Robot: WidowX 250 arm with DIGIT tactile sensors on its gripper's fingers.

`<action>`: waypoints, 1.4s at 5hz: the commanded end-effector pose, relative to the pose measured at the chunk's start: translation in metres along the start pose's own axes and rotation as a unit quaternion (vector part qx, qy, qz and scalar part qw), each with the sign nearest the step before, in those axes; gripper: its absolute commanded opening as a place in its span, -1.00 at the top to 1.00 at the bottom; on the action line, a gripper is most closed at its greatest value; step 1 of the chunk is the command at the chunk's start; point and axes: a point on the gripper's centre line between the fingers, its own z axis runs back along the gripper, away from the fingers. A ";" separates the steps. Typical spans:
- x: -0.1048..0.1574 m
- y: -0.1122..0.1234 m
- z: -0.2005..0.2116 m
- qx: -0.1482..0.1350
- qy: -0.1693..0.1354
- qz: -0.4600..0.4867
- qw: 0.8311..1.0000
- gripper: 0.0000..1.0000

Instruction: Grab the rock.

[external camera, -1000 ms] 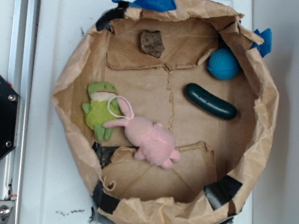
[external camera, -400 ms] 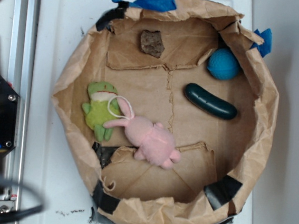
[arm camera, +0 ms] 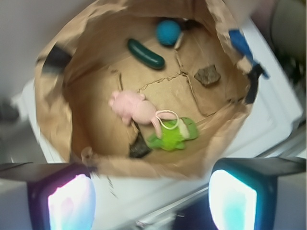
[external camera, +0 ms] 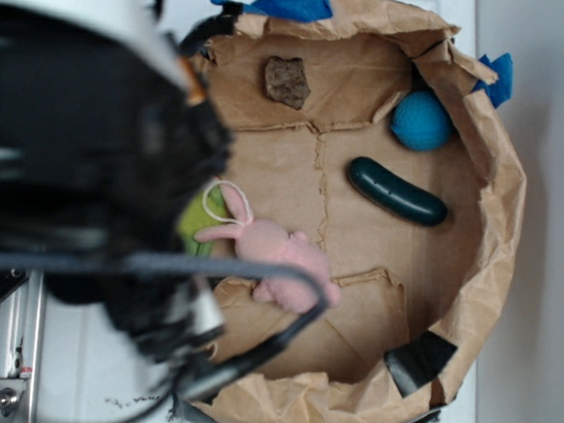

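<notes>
A white worktop (external camera: pixel 121 16) carries a brown paper basin (external camera: pixel 499 192) patched with tape. The blurred black arm (external camera: pixel 79 142) covers the worktop's left side. Inside lie a pink bunny (arm camera: pixel 132 108), green frog (arm camera: pixel 175 136), cucumber (external camera: pixel 396 192), blue ball (external camera: pixel 421 120), and the rock (external camera: pixel 288 80) near the basin's far wall. The gripper (arm camera: pixel 151 196) is spread wide, empty.

I'm looking at a robot test bench, a lab setup rather than a home. A white tabletop (external camera: pixel 121 16) carries a makeshift pen (external camera: pixel 489 241) of brown paper patched with black and blue tape, holding toys and odd props. A metal rail (external camera: pixel 11 345) runs along the tabletop's left edge, and the black arm (external camera: pixel 78 152) with its cables fills that side.
</notes>
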 end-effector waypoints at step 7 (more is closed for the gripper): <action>0.077 0.038 -0.109 0.052 -0.008 0.342 0.938 -1.00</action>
